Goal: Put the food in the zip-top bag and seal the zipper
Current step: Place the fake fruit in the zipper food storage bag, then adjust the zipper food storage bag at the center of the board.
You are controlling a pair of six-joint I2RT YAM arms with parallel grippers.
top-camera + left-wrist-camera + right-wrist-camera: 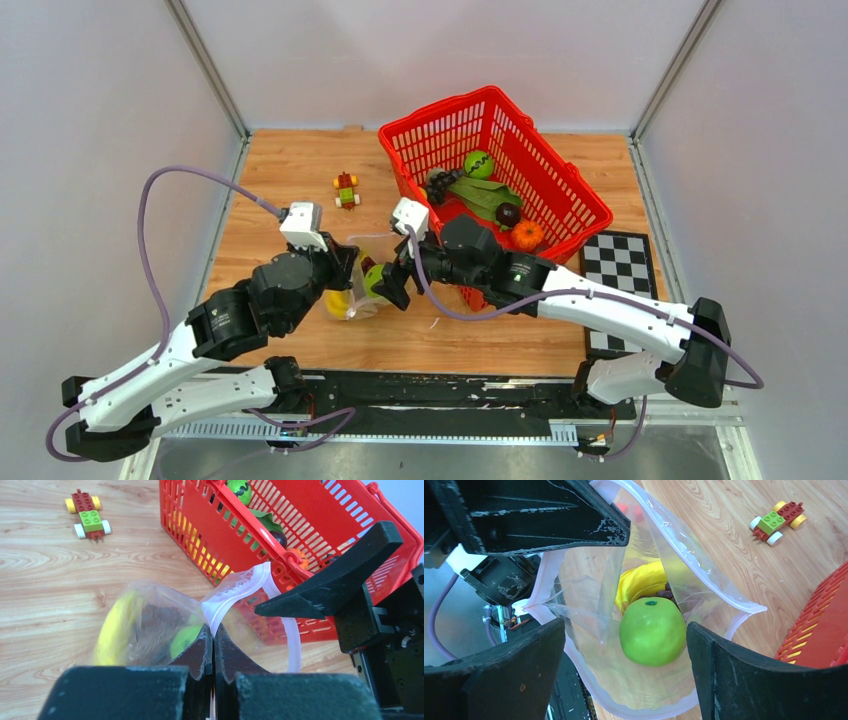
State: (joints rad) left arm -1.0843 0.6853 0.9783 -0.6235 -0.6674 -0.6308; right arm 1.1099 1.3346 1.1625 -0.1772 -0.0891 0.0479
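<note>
The clear zip-top bag (352, 296) lies between my two grippers with its mouth held open. My left gripper (213, 635) is shut on the bag's zipper strip (240, 587). A yellow banana (115, 627) and a green fruit (184, 637) show through the plastic. My right gripper (624, 630) is open over the bag's mouth. The green fruit (652, 630) lies inside the bag between the right fingers, with the banana (641, 580) behind it. More food sits in the red basket (560, 170): a green striped watermelon, a green leaf piece (485, 195), a dark fruit (508, 213) and an orange piece (527, 235).
The toy block figure (346, 189) stands on the wood left of the basket. A checkered board (620, 265) lies at the right edge. The basket stands close behind the right gripper. Grey walls enclose the table.
</note>
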